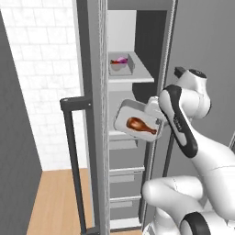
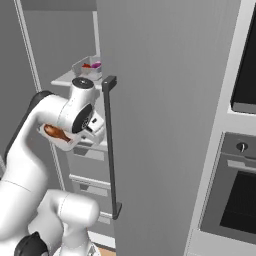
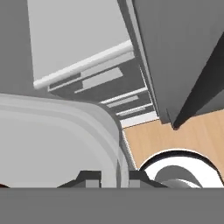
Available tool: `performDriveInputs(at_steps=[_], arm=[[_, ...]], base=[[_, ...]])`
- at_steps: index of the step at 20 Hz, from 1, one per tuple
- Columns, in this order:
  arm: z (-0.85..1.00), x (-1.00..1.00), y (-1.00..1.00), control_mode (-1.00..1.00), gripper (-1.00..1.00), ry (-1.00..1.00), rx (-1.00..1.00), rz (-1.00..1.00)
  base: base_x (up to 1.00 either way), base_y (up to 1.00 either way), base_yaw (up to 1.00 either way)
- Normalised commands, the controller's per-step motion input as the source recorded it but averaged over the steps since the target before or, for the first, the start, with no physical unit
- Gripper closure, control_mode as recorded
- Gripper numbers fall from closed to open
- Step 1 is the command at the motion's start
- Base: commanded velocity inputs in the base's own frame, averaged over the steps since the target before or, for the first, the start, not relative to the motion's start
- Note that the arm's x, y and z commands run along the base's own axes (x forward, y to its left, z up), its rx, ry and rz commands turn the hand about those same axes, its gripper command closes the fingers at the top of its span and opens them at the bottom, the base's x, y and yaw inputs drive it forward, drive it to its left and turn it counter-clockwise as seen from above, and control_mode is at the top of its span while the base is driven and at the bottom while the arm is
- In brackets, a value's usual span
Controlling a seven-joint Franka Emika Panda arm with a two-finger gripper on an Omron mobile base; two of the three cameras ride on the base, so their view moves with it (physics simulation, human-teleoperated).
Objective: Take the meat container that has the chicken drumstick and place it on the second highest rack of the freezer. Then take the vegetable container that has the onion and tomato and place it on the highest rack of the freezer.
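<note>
Drumstick tray in the air, right at the mouth of the freezer! The gripper is pinched tight on the rim of the meat container, its two dark tips straddling the pale wall in the hand view, and the chicken drumstick lies on the tray floor. The container hangs tilted, its open face turned towards the left base camera, just in front of the second highest rack and not yet resting on it.

Up above, the vegetable container sits on the highest rack, with the onion and the tomato inside, so that shelf looks taken care of or at least occupied.

Now the advice, as I judge it: level the tray first, because at this tilt the glossy drumstick could slide to the low rim or out. Then push it straight in between the open grey door and the freezer wall, keeping the white wrist away from the shelf edge above. Get the tray's base fully over the shelf board, lower until it bears flat, and only then let the jaws part. A one-sided rim grip means the far end may droop, so go slowly.
</note>
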Motion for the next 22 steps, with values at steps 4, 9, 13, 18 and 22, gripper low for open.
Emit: performDriveInputs(at_steps=[4,9,13,18,22], arm=[[-0.42,0.42,0.21,-1.0,1.0,0.01,0.16,-0.75],[-0.35,0.8,0.02,-1.0,1.0,0.04,0.2,-0.53],[-0.36,0.74,0.14,-1.0,1.0,0.04,0.11,-0.37],[-0.13,0.5,0.36,-1.0,1.0,0.01,0.01,-0.22],[0.0,0.23,0.32,-1.0,1.0,0.0,0.05,-0.04]], base=[[0.0,0.0,0.0],[0.0,0.0,0.0],[0.0,0.0,0.0],[0.0,0.0,0.0],[0.0,0.0,0.0]])
